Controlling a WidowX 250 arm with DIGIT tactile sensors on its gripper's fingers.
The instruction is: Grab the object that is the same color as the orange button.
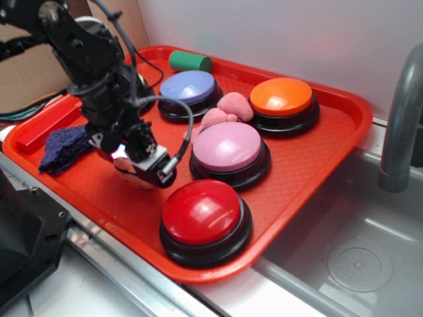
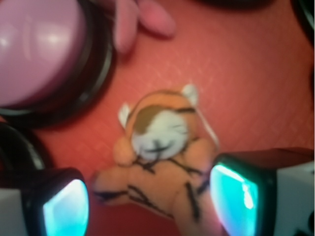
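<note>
The target has been picked out and the approach looks finished; the actual grab is what remains. The hand (image 1: 140,173) is low over the red tray (image 1: 317,158), on the near-left side of the pink-topped button (image 1: 229,150) and just behind the red-topped button (image 1: 203,214). In the wrist view its two fingers (image 2: 64,206) stand apart, one on each side of the orange plush tiger (image 2: 160,162), which lies face-up on the tray floor just beside the pink-topped button's black base. The jaws straddle the tiger's striped body, apparently without pressing it yet, and nothing shows it lifted.

The orange button (image 1: 282,98), the color reference, sits at the far side of the tray, well beyond the pink-topped button, with the pink plush lump (image 1: 228,110) between them. By my reading, closing on the toy and raising it clear are still to do.
</note>
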